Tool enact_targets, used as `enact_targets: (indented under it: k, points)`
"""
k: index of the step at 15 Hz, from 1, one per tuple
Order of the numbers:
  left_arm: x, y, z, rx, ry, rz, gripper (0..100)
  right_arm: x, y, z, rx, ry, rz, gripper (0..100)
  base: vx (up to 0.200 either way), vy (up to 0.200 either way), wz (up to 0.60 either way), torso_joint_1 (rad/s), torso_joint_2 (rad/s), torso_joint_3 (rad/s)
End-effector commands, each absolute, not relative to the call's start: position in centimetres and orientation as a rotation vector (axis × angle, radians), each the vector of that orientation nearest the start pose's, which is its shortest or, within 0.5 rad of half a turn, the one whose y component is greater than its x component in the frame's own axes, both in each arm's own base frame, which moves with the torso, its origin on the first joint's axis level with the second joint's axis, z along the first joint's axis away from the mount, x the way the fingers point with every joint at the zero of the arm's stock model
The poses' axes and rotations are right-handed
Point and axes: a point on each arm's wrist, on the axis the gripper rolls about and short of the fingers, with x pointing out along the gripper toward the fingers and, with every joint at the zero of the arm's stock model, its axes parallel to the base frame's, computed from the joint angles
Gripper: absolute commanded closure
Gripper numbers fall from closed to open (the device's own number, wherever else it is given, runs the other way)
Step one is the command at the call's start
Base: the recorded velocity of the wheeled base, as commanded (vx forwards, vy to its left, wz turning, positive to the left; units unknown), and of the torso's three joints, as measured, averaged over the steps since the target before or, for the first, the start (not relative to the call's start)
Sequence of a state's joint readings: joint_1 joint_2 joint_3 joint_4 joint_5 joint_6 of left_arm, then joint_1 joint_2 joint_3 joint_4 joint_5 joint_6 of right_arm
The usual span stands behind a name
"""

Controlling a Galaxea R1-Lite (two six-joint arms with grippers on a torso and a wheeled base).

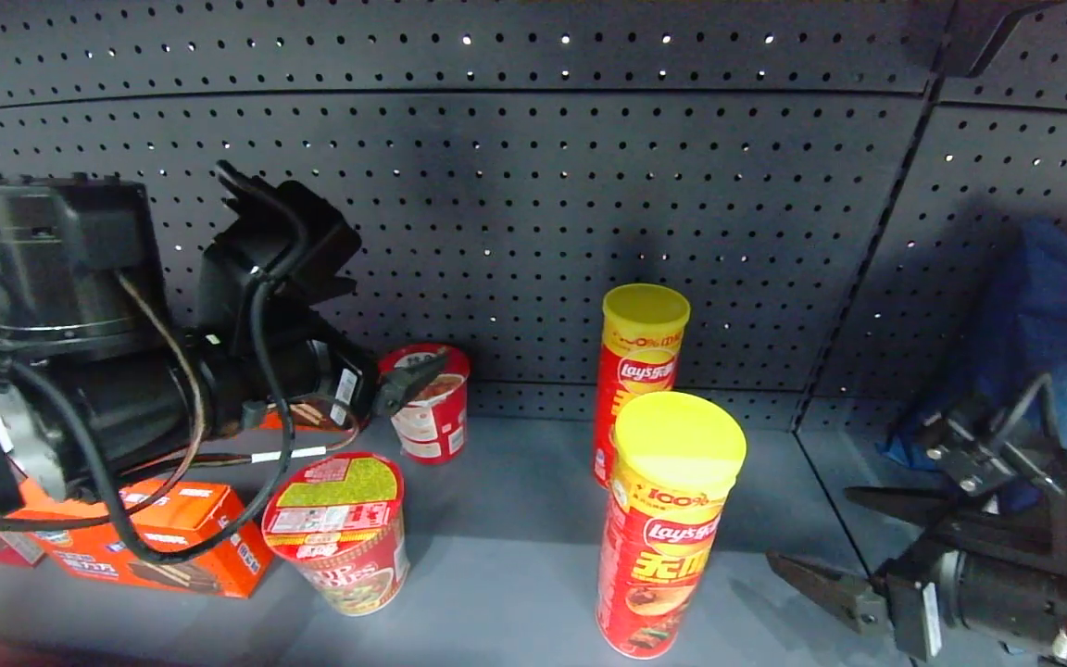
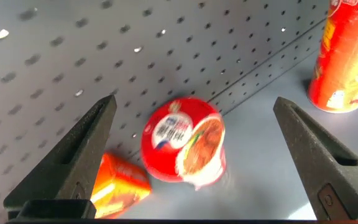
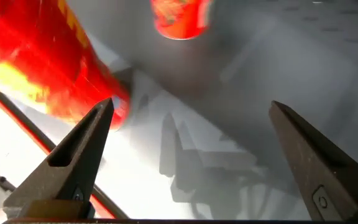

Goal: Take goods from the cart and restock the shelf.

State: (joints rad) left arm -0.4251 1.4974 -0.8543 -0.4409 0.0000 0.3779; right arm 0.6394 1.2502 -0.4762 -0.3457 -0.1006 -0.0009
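Tools spread: left tool (image 2: 194, 101) before rear cup (image 1: 427, 412), right tool (image 1: 811, 528) beside front can (image 1: 668, 537).

— What is the front chip can (image 1: 668, 528) hiding?
— It is covering the lower half of the rear chip can (image 1: 640, 357) just behind it.
— And to its left?
— The left arm (image 1: 107, 389) is crossing over the orange box (image 1: 200, 514); far to its right, the blue bag (image 1: 1052, 306) is running off the edge.

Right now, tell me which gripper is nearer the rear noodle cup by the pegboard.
Left. The left gripper is open right at the rear noodle cup; the right gripper is far off, beyond the chip cans.
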Motion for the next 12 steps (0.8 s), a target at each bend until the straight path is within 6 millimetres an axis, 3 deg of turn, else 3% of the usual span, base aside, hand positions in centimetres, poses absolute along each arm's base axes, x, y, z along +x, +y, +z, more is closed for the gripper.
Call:
enact_targets:
  k: [1,9,12]
  points:
    - [21.1,-9.0,24.3,0.401,0.075,-0.428,0,11.5,7.9,17.2,-0.140,0.357,0.496,0,0.000,0.000,0.00,0.000,0.00,0.000]
    - [15.4,-5.1,24.0,0.339,0.027,-0.348,0,10.8,6.1,17.7,-0.100,0.299,0.425,0,0.000,0.000,0.00,0.000,0.00,0.000]
    - [14.9,-4.9,24.7,0.272,0.005,-0.341,0,10.9,6.0,17.9,-0.097,0.292,0.416,0,0.000,0.000,0.00,0.000,0.00,0.000]
